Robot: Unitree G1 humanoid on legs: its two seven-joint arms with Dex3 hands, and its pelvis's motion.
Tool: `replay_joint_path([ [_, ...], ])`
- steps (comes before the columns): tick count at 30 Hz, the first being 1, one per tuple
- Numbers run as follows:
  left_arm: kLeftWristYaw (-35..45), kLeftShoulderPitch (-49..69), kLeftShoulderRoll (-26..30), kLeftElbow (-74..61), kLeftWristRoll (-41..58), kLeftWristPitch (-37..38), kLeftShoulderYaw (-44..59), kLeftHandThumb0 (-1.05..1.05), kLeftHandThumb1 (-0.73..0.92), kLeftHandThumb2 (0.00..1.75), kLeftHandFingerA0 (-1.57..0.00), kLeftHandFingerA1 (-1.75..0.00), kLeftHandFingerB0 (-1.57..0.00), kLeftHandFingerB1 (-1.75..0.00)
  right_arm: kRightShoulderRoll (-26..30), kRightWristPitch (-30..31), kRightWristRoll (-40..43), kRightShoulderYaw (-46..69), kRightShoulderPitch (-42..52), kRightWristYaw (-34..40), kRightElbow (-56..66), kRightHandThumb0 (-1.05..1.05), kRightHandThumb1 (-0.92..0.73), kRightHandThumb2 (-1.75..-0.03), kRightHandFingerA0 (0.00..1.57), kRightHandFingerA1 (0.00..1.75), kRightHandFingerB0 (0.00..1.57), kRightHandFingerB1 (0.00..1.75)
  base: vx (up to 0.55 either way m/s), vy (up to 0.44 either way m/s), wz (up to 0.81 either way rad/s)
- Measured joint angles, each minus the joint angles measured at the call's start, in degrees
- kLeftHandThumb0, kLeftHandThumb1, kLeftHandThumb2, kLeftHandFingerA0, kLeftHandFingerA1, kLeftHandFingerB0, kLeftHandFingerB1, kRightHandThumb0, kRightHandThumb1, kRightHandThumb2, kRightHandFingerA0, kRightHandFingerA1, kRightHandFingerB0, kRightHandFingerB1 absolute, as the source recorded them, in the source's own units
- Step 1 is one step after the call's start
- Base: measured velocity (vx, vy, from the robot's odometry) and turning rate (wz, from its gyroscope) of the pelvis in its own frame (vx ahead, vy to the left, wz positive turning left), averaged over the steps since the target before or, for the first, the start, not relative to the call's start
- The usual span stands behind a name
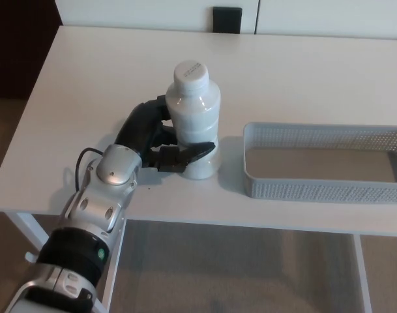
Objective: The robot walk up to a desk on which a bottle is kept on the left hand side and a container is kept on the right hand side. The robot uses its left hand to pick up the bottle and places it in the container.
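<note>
A white plastic bottle [194, 114] with a white cap is upright at the middle of the white desk [94, 78], just left of the container. My left hand [152, 135] is shut on it from the left: the thumb [188, 154] crosses its lower front and the fingers wrap behind it. I cannot tell whether the bottle's base rests on the desk or hangs just above it. The container, a grey mesh basket [315, 190], lies at the right with nothing in it, a small gap from the bottle. My right hand does not show.
A black square object [227, 19] sits at the desk's far edge against the white wall. The desk's front edge runs just below my wrist, with the floor and white desk legs beneath. The basket runs past the picture's right edge.
</note>
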State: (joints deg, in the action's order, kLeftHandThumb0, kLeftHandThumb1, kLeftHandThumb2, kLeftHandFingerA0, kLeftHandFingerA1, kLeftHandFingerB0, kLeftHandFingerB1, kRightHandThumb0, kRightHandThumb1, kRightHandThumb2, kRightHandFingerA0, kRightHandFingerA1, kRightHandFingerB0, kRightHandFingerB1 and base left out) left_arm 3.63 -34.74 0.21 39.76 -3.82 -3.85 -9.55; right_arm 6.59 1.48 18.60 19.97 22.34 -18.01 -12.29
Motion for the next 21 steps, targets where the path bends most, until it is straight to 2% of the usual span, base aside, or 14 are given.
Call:
replay_joint_path([
  [3, -0.3, 0.6, 0.0, -4.4, -0.1, -0.1, 1.2, -0.08, 0.80, 0.74, -0.97, -1.49, -0.73, -1.13, 0.4, 0.6, 0.0, 0.2, -0.7, 0.0, 0.2, -0.19, -0.37, -0.86, 0.43, 0.66, 0.17, 0.52, 0.00, 0.000, 0.00],
  [4, -0.3, 0.5, 0.0, -6.5, -0.1, -0.1, 1.7, -0.06, 0.80, 0.74, -1.00, -1.43, -0.73, -1.13, 0.5, 1.0, 0.0, 0.2, -1.1, 0.0, 0.4, -0.19, -0.37, -0.86, 0.42, 0.66, 0.17, 0.52, 0.00, 0.000, 0.00],
  [5, -0.3, 0.3, 0.0, -7.6, -0.1, -0.1, 1.8, -0.06, 0.82, 0.73, -1.03, -1.31, -0.76, -1.07, 0.5, 1.1, 0.0, 0.2, -1.3, 0.1, 0.6, -0.23, -0.53, -0.55, 0.49, 0.57, 0.28, 0.38, 0.00, 0.000, 0.00],
  [6, -0.3, 0.2, 0.0, -8.6, -0.1, -0.2, 1.9, -0.06, 0.82, 0.73, -1.03, -1.31, -0.76, -1.07, 0.5, 1.3, 0.0, 0.3, -1.5, 0.1, 0.7, -0.23, -0.53, -0.55, 0.49, 0.57, 0.28, 0.38, 0.00, 0.000, 0.00],
  [7, -0.3, 0.0, -0.1, -10.0, -0.1, -0.3, 2.0, -0.07, 0.85, 0.65, -0.98, -1.29, -0.80, -0.97, 0.5, 1.5, 0.0, 0.3, -1.8, 0.2, 0.9, -0.25, -0.53, -0.55, 0.50, 0.58, 0.29, 0.38, 0.00, 0.000, 0.00],
  [9, -0.2, -1.4, -0.4, -14.0, -0.1, -1.3, 2.1, -0.07, 0.84, 0.65, -0.99, -1.30, -0.79, -0.95, 0.5, 2.1, 0.0, 0.4, -2.3, 0.4, 1.3, -0.25, -0.53, -0.55, 0.49, 0.59, 0.29, 0.38, 0.00, 0.000, 0.00],
  [10, -0.2, -2.0, -0.7, -15.3, -0.1, -1.9, 2.0, -0.09, 0.80, 0.68, -1.07, -1.27, -0.78, -1.06, 0.5, 2.3, 0.0, 0.4, -2.5, 0.5, 1.4, -0.26, -0.52, -0.55, 0.50, 0.59, 0.30, 0.38, 0.00, 0.000, 0.00],
  [14, -0.3, -6.3, -3.5, -19.3, -0.6, -4.0, -0.1, -0.24, 0.80, 0.63, -1.16, -1.14, -0.82, -1.09, 0.5, 3.1, -0.1, 0.4, -3.0, 1.0, 1.4, -0.26, -0.53, -0.55, 0.50, 0.60, 0.28, 0.38, 0.00, 0.000, 0.00],
  [15, -0.4, -7.0, -4.5, -19.3, -0.8, -4.5, -0.8, -0.22, 0.75, 0.72, -1.17, -1.20, -0.86, -1.10, 0.5, 3.3, -0.1, 0.4, -3.1, 1.0, 1.4, -0.27, -0.52, -0.55, 0.49, 0.59, 0.27, 0.38, 0.00, 0.000, 0.00],
  [16, -0.4, -7.1, -4.7, -19.3, -0.9, -4.6, -1.0, -0.19, 0.56, 1.06, -1.23, -1.18, -0.92, -1.04, 0.5, 3.4, -0.1, 0.4, -3.1, 1.0, 1.4, -0.28, -0.53, -0.55, 0.48, 0.57, 0.27, 0.37, 0.00, 0.000, 0.00],
  [17, -0.4, -7.4, -5.5, -19.2, -1.1, -5.0, -1.6, -0.17, 0.65, 0.87, -1.19, -1.24, -0.89, -1.18, 0.5, 3.5, -0.1, 0.4, -3.2, 1.1, 1.4, -0.22, -0.35, -0.85, 0.41, 0.66, 0.16, 0.51, 0.00, 0.000, 0.00],
  [18, -0.5, -7.8, -7.0, -18.8, -1.7, -5.4, -2.8, -0.17, 0.64, 0.91, -1.19, -1.26, -0.89, -1.19, 0.5, 3.6, -0.1, 0.4, -3.3, 1.2, 1.4, -0.22, -0.35, -0.85, 0.41, 0.66, 0.17, 0.52, 0.00, 0.000, 0.00],
  [19, -0.6, -7.9, -7.5, -18.6, -1.9, -5.5, -3.4, -0.17, 0.56, 1.09, -1.25, -1.20, -0.95, -1.05, 0.5, 3.7, -0.1, 0.4, -3.4, 1.2, 1.4, -0.22, -0.35, -0.85, 0.43, 0.66, 0.17, 0.52, 0.00, 0.000, 0.00],
  [21, -0.6, -8.0, -8.4, -18.1, -2.3, -5.6, -4.3, -0.17, 0.57, 1.09, -1.25, -1.20, -0.94, -1.03, 0.5, 3.8, -0.2, 0.4, -3.4, 1.2, 1.4, -0.22, -0.35, -0.85, 0.44, 0.66, 0.18, 0.52, 0.00, 0.000, 0.00],
])
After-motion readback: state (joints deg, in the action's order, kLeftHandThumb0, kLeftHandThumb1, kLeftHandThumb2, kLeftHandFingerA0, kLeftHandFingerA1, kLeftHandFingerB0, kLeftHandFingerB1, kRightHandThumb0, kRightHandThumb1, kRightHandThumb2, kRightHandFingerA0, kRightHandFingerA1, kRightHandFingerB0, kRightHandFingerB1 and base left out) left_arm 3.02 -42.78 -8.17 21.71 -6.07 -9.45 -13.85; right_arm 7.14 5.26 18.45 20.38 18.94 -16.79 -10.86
